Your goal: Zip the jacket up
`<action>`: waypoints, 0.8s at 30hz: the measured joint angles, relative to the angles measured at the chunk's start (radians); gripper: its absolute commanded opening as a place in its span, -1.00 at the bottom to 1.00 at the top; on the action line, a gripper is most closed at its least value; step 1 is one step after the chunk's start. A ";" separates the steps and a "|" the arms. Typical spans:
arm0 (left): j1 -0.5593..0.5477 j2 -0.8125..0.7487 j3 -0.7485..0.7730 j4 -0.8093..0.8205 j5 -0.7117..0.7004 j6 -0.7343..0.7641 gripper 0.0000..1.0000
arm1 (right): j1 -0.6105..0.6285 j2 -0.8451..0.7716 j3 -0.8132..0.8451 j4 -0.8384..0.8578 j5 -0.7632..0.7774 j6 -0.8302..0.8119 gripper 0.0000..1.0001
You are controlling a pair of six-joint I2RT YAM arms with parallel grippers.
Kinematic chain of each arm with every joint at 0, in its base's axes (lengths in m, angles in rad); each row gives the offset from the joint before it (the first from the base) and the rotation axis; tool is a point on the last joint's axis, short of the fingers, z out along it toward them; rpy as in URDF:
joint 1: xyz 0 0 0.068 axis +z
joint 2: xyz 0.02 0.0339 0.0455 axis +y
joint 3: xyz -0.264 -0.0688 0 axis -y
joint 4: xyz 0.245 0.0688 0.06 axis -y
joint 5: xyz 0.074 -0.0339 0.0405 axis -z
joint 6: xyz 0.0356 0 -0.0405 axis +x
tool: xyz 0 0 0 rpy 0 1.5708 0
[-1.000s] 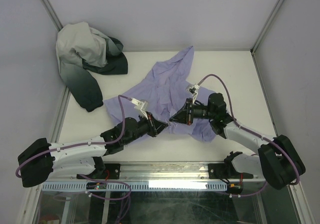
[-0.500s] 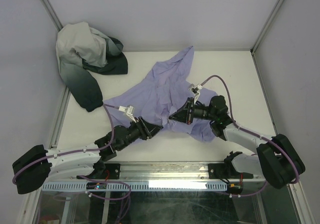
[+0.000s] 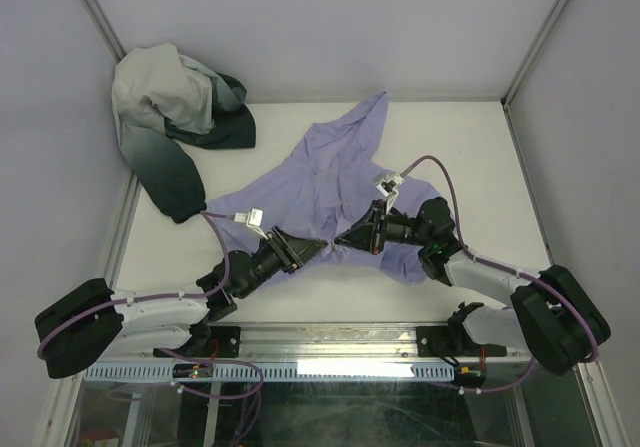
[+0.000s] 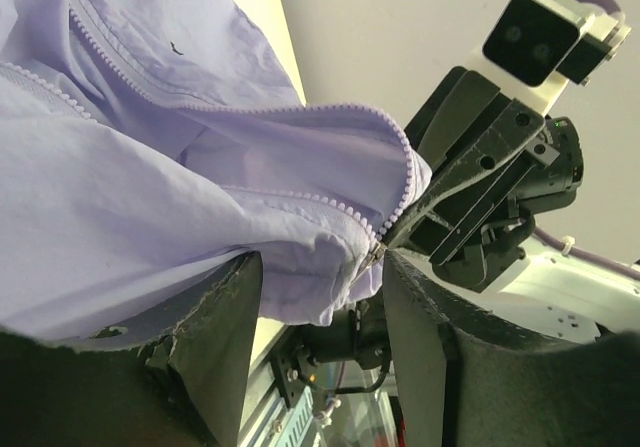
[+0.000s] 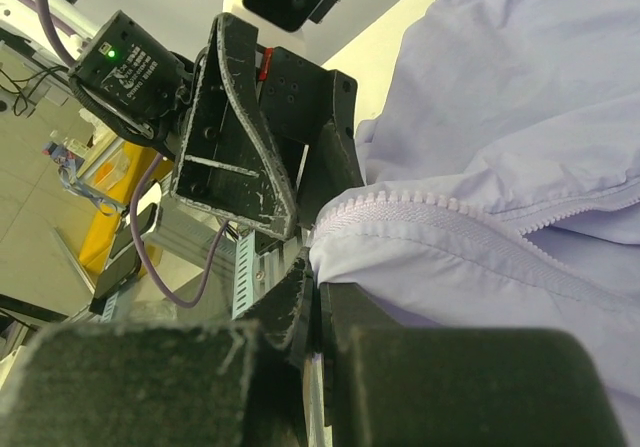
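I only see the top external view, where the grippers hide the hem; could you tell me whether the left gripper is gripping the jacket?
Observer: No; the left wrist view shows the left gripper open, the hem of the lavender jacket loose between its fingers.
Operator: And the right one, please?
Observer: The right gripper is shut on the jacket's edge, beside the zipper teeth.
Operator: Is the zipper joined there?
Observer: No; two separate rows of teeth run toward its tips.
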 measured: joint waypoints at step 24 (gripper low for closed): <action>0.020 0.100 0.000 0.143 0.085 -0.032 -0.89 | 0.012 0.018 -0.008 0.053 0.006 0.024 -1.00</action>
